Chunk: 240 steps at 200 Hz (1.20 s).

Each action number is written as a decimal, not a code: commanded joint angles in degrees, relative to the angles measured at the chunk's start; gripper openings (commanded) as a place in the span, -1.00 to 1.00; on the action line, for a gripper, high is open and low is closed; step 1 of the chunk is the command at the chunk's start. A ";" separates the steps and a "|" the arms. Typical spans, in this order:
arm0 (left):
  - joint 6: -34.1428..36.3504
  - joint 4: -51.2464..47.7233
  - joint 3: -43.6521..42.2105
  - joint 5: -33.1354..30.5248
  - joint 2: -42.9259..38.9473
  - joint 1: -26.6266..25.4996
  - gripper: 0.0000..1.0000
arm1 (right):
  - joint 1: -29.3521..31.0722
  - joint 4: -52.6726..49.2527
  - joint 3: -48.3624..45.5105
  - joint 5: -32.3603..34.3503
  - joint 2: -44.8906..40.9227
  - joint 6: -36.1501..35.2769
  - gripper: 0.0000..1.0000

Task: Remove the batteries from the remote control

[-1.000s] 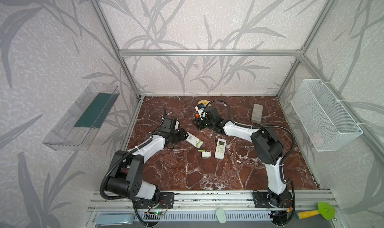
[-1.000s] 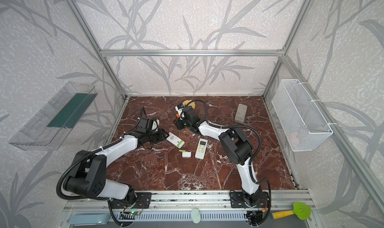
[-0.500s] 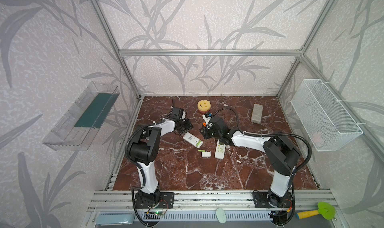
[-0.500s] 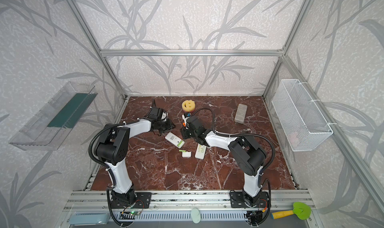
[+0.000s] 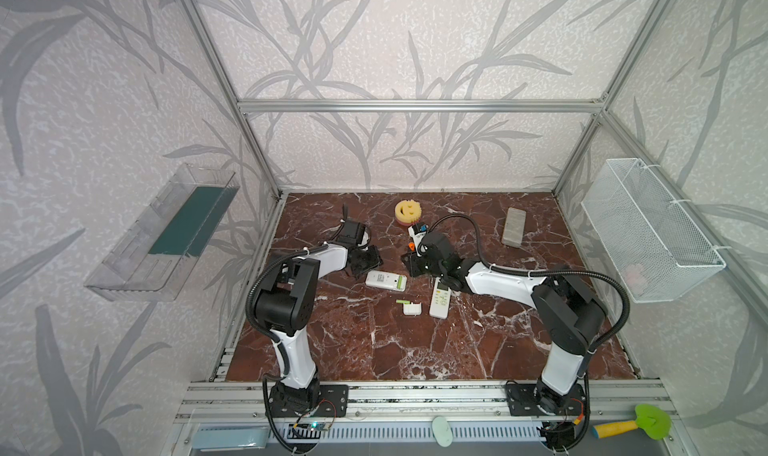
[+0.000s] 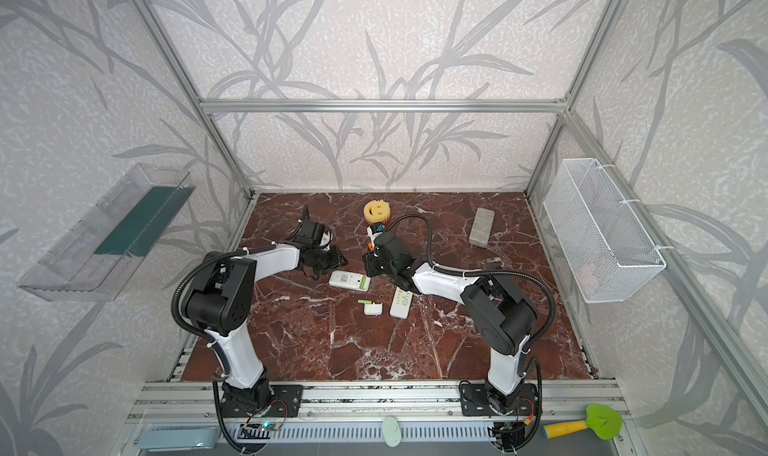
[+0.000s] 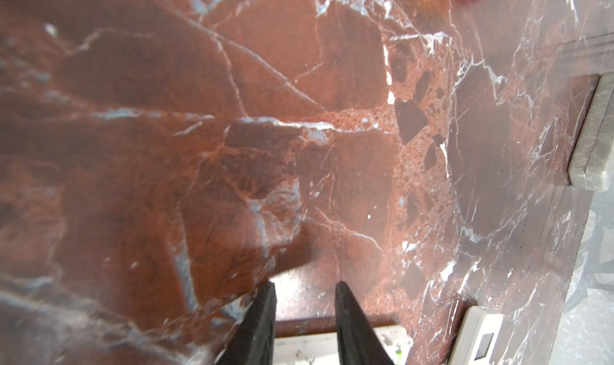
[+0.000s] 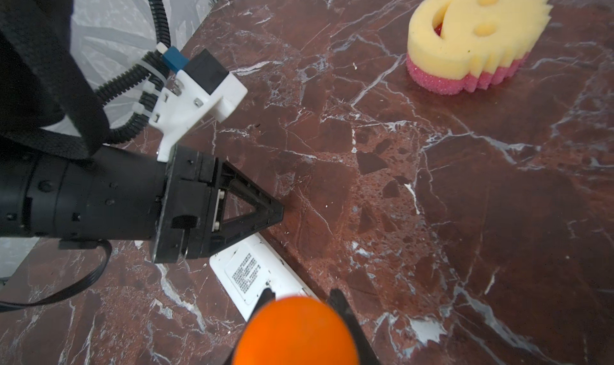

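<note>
**Both arms low over the back-up remote**

A glossy red-brown marble tabletop (image 5: 374, 350) carries a white plastic remote (image 5: 380, 278) lying back-up, slim lime-green batteries (image 5: 400, 283) showing at its open end; one loose battery (image 5: 402, 302) lies beside a small white cover (image 5: 412, 308). A second remote (image 5: 439, 302) lies face-up nearby, with a yellow-and-pink smiley sponge (image 5: 407, 211) further back.

The left gripper (image 7: 305, 293) reaches low and level over the first remote's far end, jaws narrowly apart, nothing between them. The right gripper (image 8: 300, 300) clamps a rounded orange screwdriver handle (image 8: 295, 333) — it has swung forward from the sponge within the last second.
</note>
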 commanded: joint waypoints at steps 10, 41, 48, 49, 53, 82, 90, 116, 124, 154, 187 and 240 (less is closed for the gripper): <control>0.76 -1.82 -0.97 -1.78 -2.89 -0.25 -0.33 | 0.04 0.84 0.43 0.83 -1.91 -0.26 -1.00; 1.16 -3.01 -0.72 -2.65 -6.20 -0.24 -0.27 | 0.13 1.75 1.04 2.00 -1.15 1.14 -1.00; 1.54 -3.64 -0.83 -3.23 -7.32 -0.18 -0.24 | 0.21 2.29 1.04 2.74 -1.05 1.32 -1.00; 1.62 -3.71 -0.80 -3.32 -7.42 -0.16 -0.23 | 0.21 2.32 1.04 2.84 -1.05 1.32 -1.00; 1.78 -4.08 -1.05 -3.61 -8.14 -0.06 -0.21 | 0.30 2.61 1.01 3.33 -1.04 1.43 -1.00; 1.22 -3.01 -4.81 -4.04 -12.75 1.32 -0.11 | 0.91 5.00 1.45 7.02 -0.33 2.02 -1.00; 0.71 -2.07 -6.10 -3.49 -13.65 1.70 -0.10 | 1.25 5.69 1.71 8.23 0.03 1.94 -1.00; -0.42 -0.42 -8.61 -1.84 -13.75 2.91 -0.08 | 2.60 8.15 2.34 12.13 1.84 1.81 -1.00; -0.81 0.05 -8.97 -1.08 -13.21 3.18 -0.07 | 3.07 9.12 2.32 13.06 2.62 1.81 -1.00; -3.42 2.76 -10.21 2.16 -10.56 4.60 -0.07 | 4.47 14.73 0.63 16.59 5.11 2.83 -1.00; -4.59 4.45 -11.63 3.74 -9.41 4.86 -0.07 | 4.88 15.68 0.87 17.29 6.94 4.00 -1.00; -5.92 5.79 -15.45 5.99 -10.93 4.76 -0.07 | 4.87 15.19 -0.05 18.62 6.48 3.75 -1.00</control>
